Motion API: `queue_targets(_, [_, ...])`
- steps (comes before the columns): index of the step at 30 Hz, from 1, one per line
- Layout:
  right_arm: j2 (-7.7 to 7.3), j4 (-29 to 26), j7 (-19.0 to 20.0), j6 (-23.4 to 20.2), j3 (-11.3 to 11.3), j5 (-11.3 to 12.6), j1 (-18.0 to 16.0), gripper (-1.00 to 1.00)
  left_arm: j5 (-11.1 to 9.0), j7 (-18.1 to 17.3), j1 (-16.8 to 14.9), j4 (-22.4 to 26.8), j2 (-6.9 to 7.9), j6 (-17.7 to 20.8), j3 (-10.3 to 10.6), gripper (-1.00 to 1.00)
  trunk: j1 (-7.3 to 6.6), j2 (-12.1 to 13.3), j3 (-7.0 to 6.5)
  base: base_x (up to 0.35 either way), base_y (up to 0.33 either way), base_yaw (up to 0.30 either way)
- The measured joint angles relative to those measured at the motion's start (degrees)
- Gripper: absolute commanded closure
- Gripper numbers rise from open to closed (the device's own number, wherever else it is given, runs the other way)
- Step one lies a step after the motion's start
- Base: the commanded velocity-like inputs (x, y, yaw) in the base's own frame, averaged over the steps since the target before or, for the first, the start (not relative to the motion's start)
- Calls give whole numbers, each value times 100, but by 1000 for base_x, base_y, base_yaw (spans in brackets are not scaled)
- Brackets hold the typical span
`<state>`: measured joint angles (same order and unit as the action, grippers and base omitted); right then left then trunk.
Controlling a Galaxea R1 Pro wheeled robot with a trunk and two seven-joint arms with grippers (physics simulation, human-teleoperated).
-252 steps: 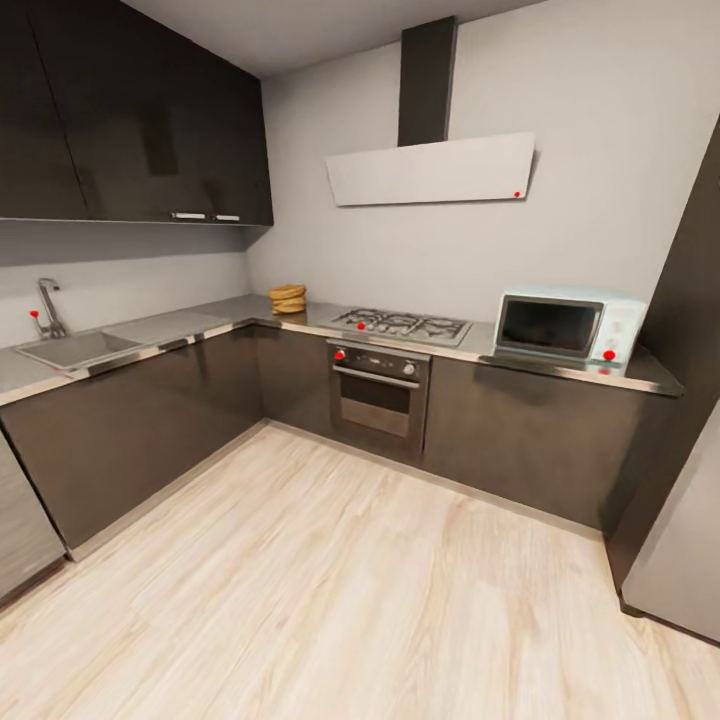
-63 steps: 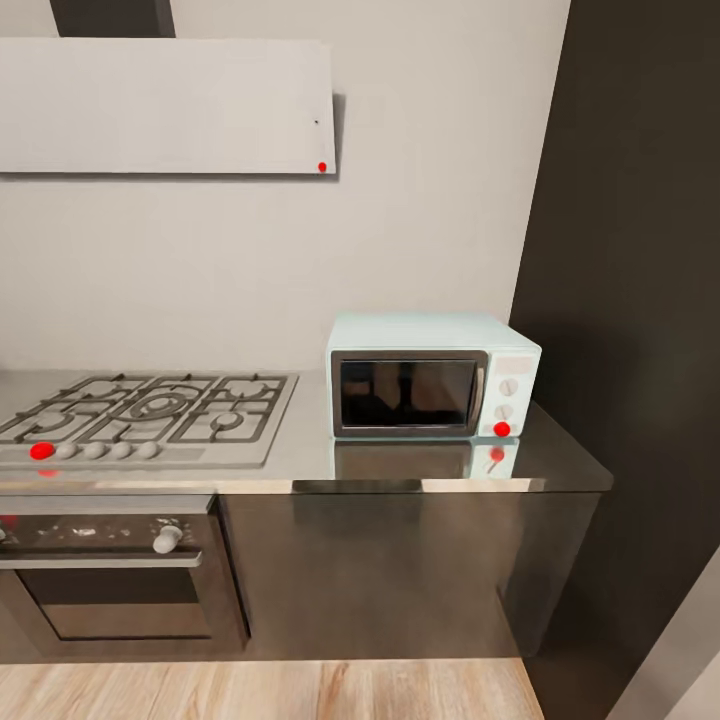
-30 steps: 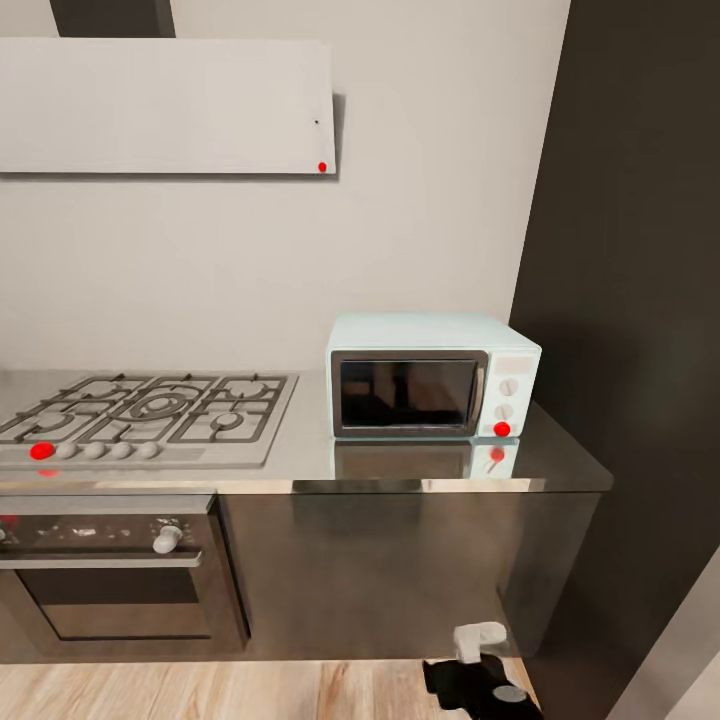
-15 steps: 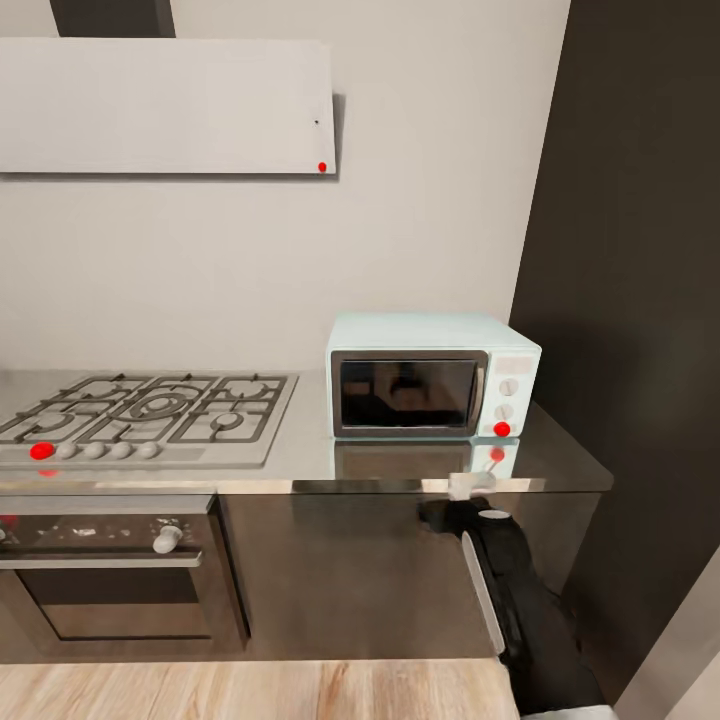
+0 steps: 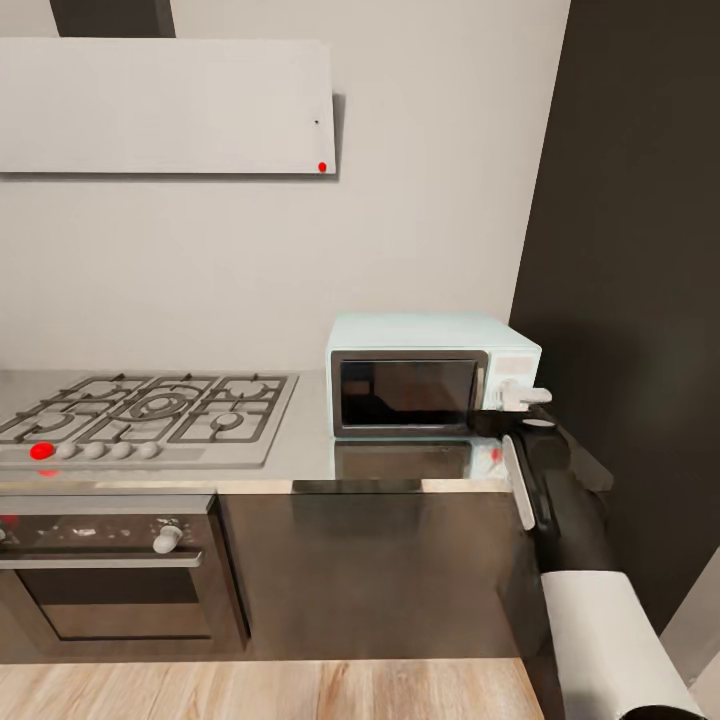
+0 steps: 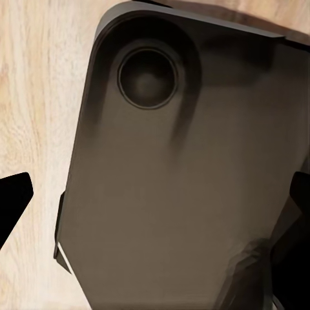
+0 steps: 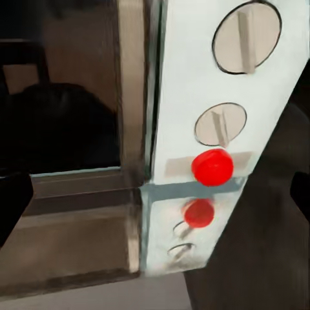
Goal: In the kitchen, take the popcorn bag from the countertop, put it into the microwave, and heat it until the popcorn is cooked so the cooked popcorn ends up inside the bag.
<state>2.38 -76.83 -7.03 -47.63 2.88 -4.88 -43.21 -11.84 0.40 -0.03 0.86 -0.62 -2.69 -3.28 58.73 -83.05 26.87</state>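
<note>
The pale-blue microwave (image 5: 430, 375) stands on the grey countertop (image 5: 300, 470) with its dark glass door shut. My right gripper (image 5: 520, 397) hovers just in front of its knob panel, at the right end of the door. In the right wrist view the two white knobs (image 7: 247, 37) and the red dot (image 7: 212, 166) are close ahead, and my right gripper (image 7: 155, 200) is open, its dark fingertips (image 7: 13, 206) wide apart. My left gripper (image 6: 155, 206) is open over my own dark base (image 6: 181, 181) and the wood floor. The popcorn bag is out of view.
A grated gas hob (image 5: 150, 405) lies left of the microwave, with a built-in oven (image 5: 110, 580) under it and a white hood (image 5: 165, 105) above. A tall dark cabinet (image 5: 640, 250) stands close to the microwave's right side.
My right arm has risen from below the counter's front edge to the microwave's knob panel. Since the earliest frame the camera has come up close to this counter.
</note>
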Motion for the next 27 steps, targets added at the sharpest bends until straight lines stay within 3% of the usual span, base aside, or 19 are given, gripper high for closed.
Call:
queue_targets(1, [-214, 33, 264, 65, 25, 118, -9, -100, 4, 0, 1, 0, -3, 0, 2, -100, 0, 0, 0, 0, 0, 0])
queue_targets(2, [-535, 61, 655, 144, 47, 265, -15, -100, 8, 0, -1, 2, -2, -5, 3, -100, 0, 0, 0, 0, 0, 0])
queue_targets(3, [-675, 61, 789, 212, 73, 341, -16, -100, 9, 0, -3, 1, -3, -6, 5, -100, 0, 0, 0, 0, 0, 0])
queue_targets(5, [-772, 6, 881, 480, 154, 360, -14, -100, 11, -4, -3, 1, -6, -8, 7, -100, 0, 0, 0, 0, 0, 0])
queue_targets(22, [-736, 60, 874, 598, 147, 411, -9, -100, -10, 0, -4, 0, 2, 0, -25, -100, 0, 0, 0, 0, 0, 0])
queue_targets(27, [-656, 46, 928, 598, 135, 396, -8, -100, -11, 0, -5, 0, 2, 1, -26, -100, 0, 0, 0, 0, 0, 0])
